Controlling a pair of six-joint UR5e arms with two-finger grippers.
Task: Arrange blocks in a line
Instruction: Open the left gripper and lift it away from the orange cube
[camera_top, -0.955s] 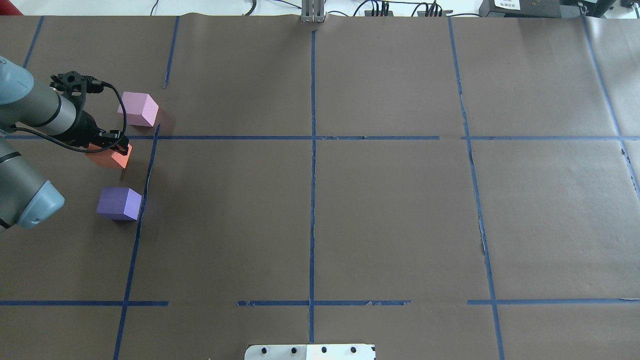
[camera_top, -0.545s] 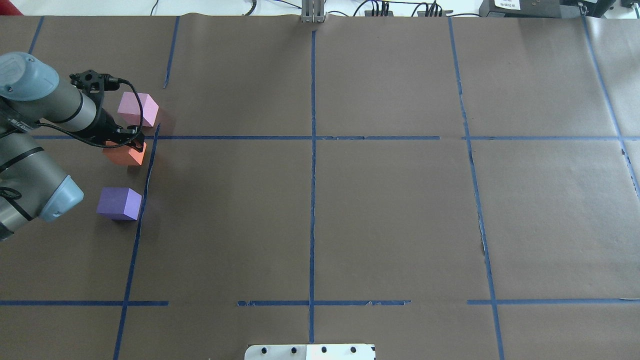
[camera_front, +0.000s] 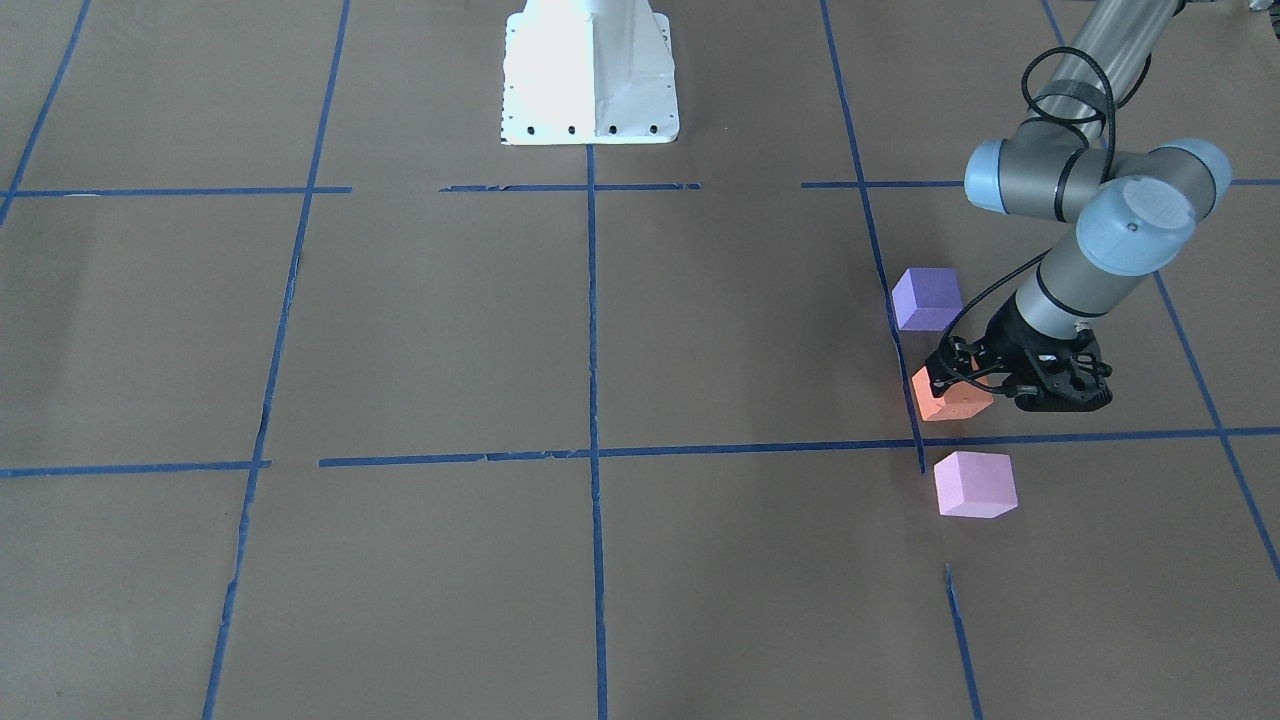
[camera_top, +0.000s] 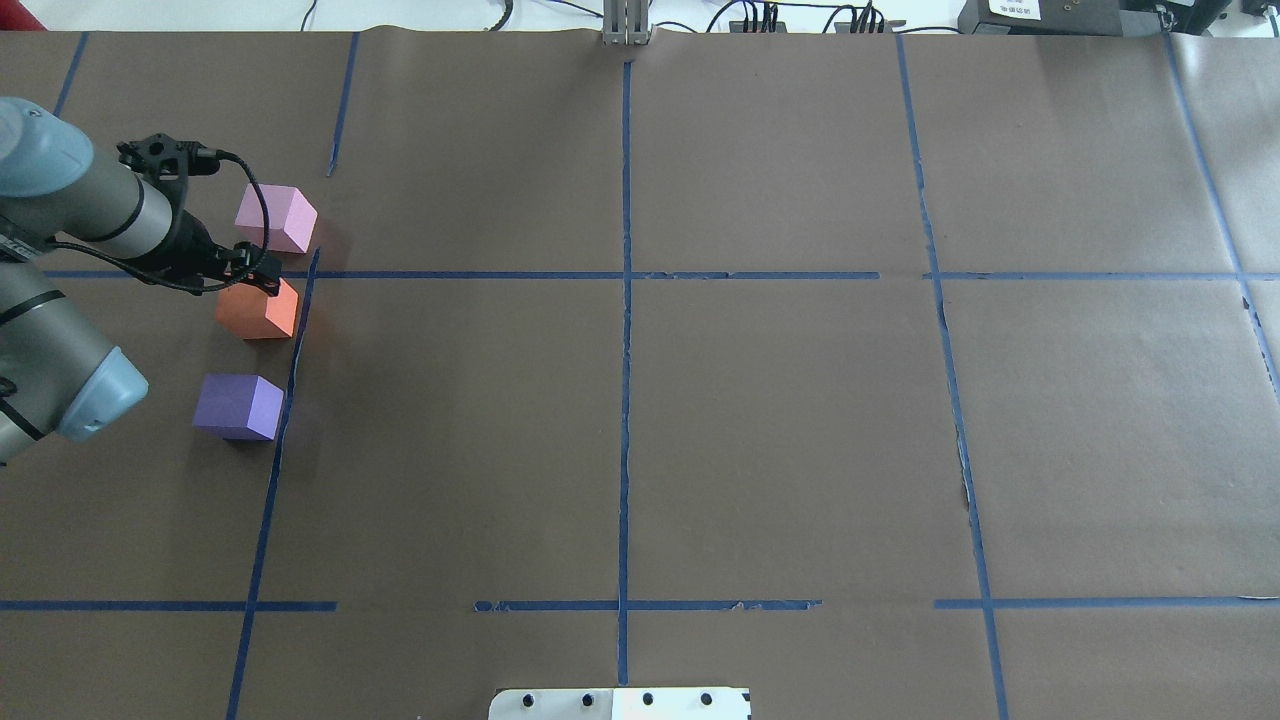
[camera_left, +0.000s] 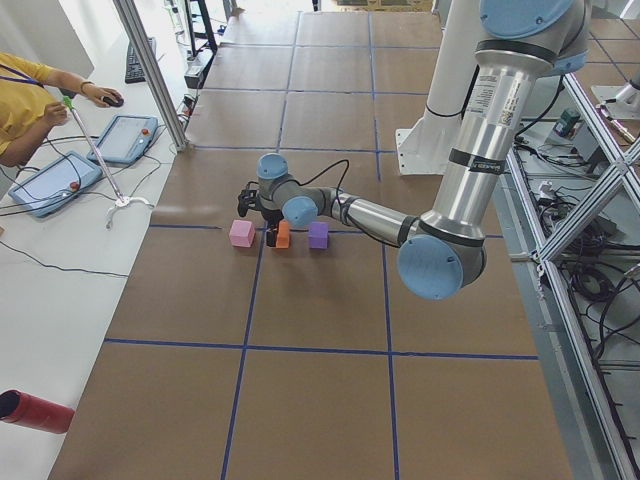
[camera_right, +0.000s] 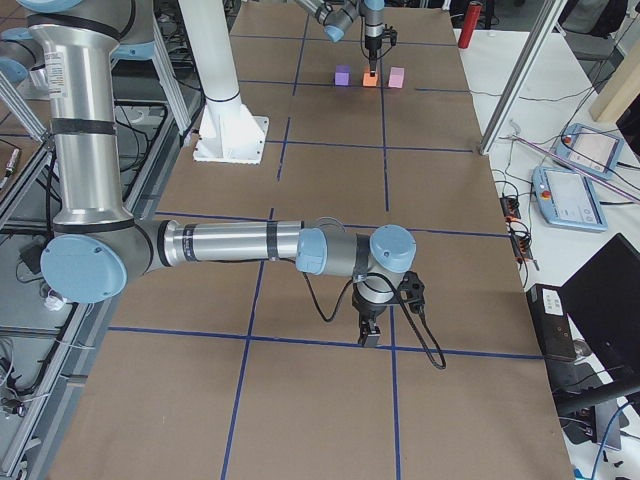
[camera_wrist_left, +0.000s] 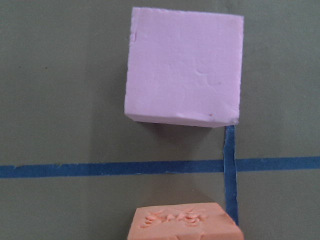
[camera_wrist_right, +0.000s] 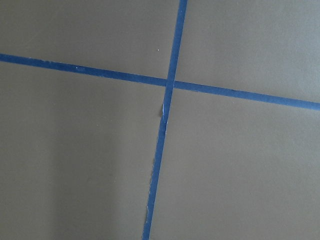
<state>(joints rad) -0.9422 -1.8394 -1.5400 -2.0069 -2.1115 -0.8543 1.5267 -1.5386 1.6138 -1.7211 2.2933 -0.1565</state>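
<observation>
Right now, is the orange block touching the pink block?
Apart. The left wrist view shows it plainly: a blue tape line runs across the gap between the pink block and the orange block.

No text can be read. The nearest thing to it is a white label (camera_top: 1015, 8) on a dark box (camera_top: 1050, 20) beyond the table's far right corner in the overhead view, and its print is too small to make out. The two tablet screens (camera_right: 597, 150) off the table's far edge show only blurred colour. The orange block (camera_wrist_left: 182, 222) has pitted marks on one side, but they form no letters.
</observation>
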